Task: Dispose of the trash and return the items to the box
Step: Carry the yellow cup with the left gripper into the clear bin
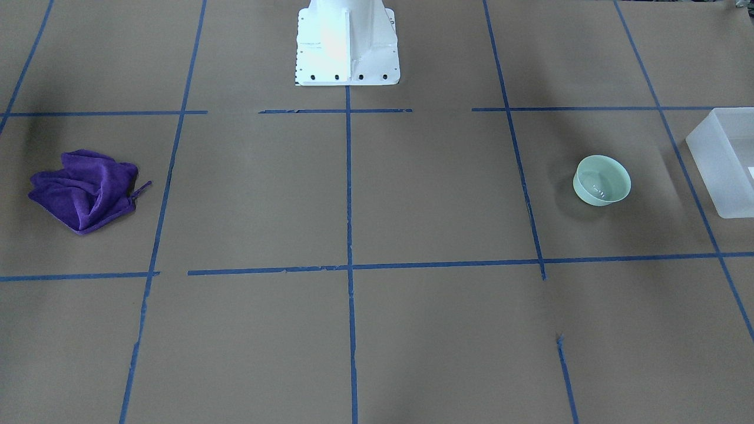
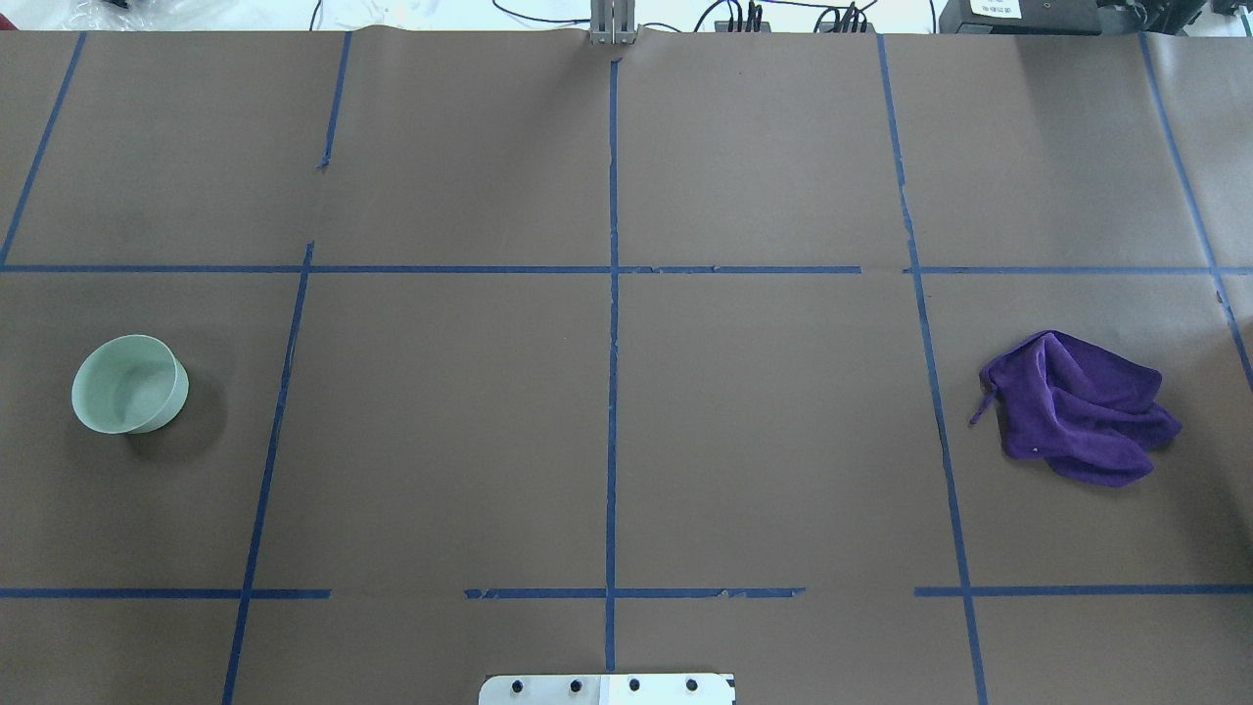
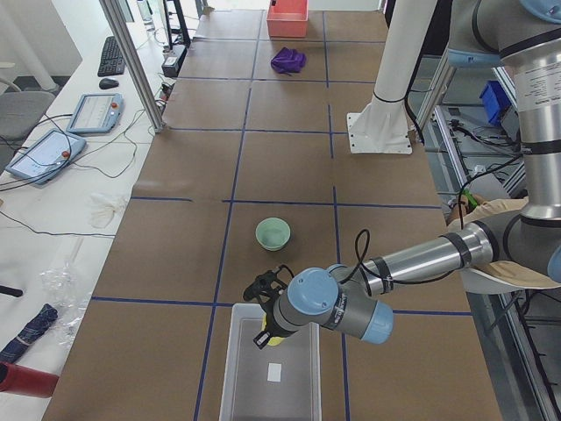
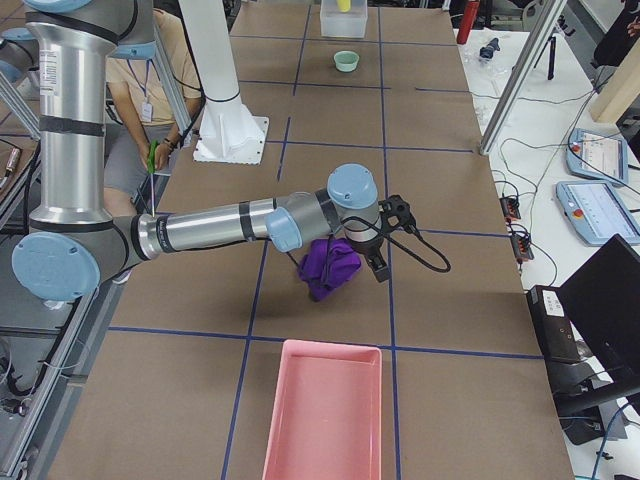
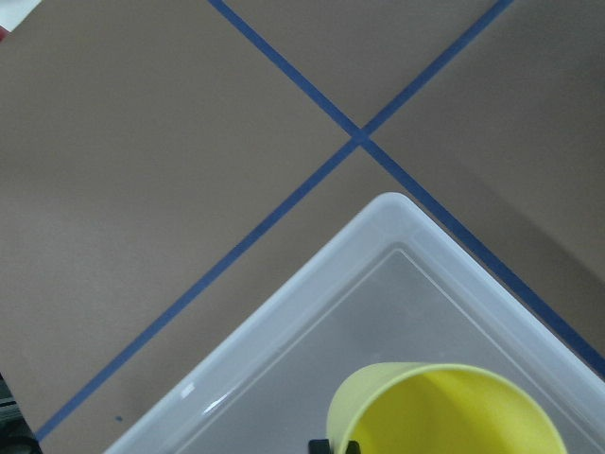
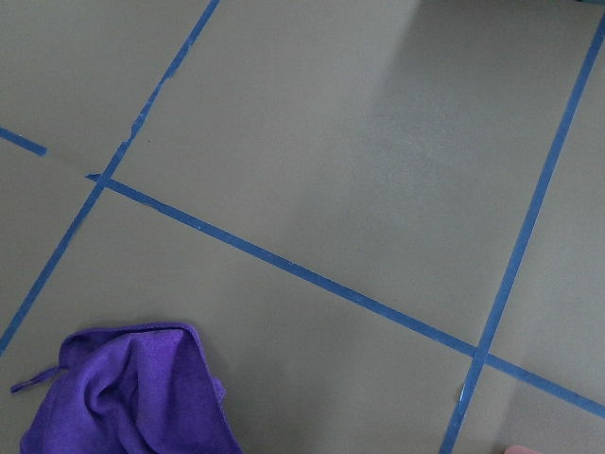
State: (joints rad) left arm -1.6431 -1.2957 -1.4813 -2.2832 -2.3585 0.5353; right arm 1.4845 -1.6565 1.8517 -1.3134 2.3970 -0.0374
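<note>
The yellow cup (image 5: 444,416) hangs over a corner of the translucent box (image 5: 312,274). A black fingertip (image 5: 333,445) of my left gripper sits at the cup's rim. In the exterior left view my left gripper (image 3: 267,331) holds the cup (image 3: 277,338) above the box (image 3: 272,381). My right gripper (image 4: 373,258) hovers high above the table near a crumpled purple cloth (image 4: 328,265). None of its fingers show in its wrist view, but it is open. The cloth (image 6: 132,397) lies at the lower left there.
A pale green bowl (image 2: 129,384) stands on the table on my left side, near the box (image 1: 724,159). The purple cloth (image 2: 1077,406) lies on my right side. A pink tray (image 4: 325,410) sits at the table's right end. Blue tape lines grid the brown table.
</note>
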